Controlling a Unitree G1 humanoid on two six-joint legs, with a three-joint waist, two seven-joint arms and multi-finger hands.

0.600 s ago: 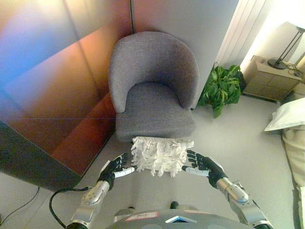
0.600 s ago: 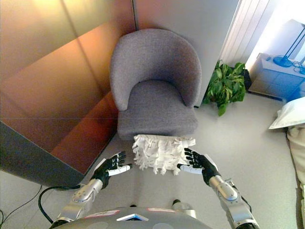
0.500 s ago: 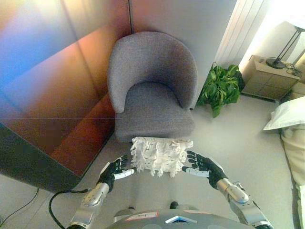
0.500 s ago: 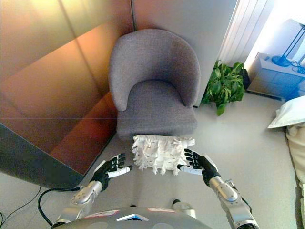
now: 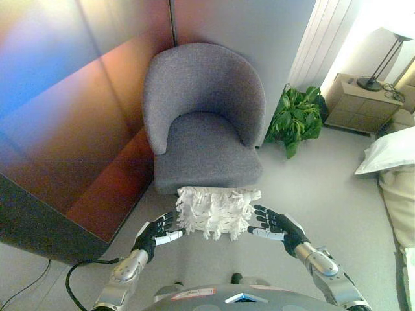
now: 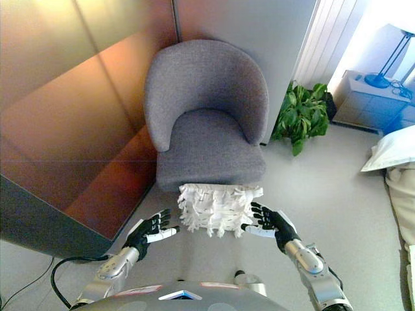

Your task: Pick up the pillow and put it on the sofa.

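A white shaggy pillow [image 5: 214, 211] lies between my two hands in front of the grey armchair's seat [image 5: 204, 150]. My left hand [image 5: 155, 234] has straight fingers near the pillow's left side. My right hand [image 5: 275, 225] has straight fingers near its right side. The pillow's top edge is level with the seat's front edge. The same scene shows in the right eye view, with the pillow [image 6: 217, 208] between the left hand [image 6: 149, 230] and the right hand [image 6: 269, 222].
A brown panelled wall [image 5: 71, 123] runs along the left. A green potted plant [image 5: 297, 119] stands right of the armchair. A bedside cabinet [image 5: 360, 103] with a lamp and a bed with a white pillow [image 5: 389, 150] lie at the right.
The whole picture has shifted a little to the left, so the camera moved. The pillow stays between both hands at about the same place.
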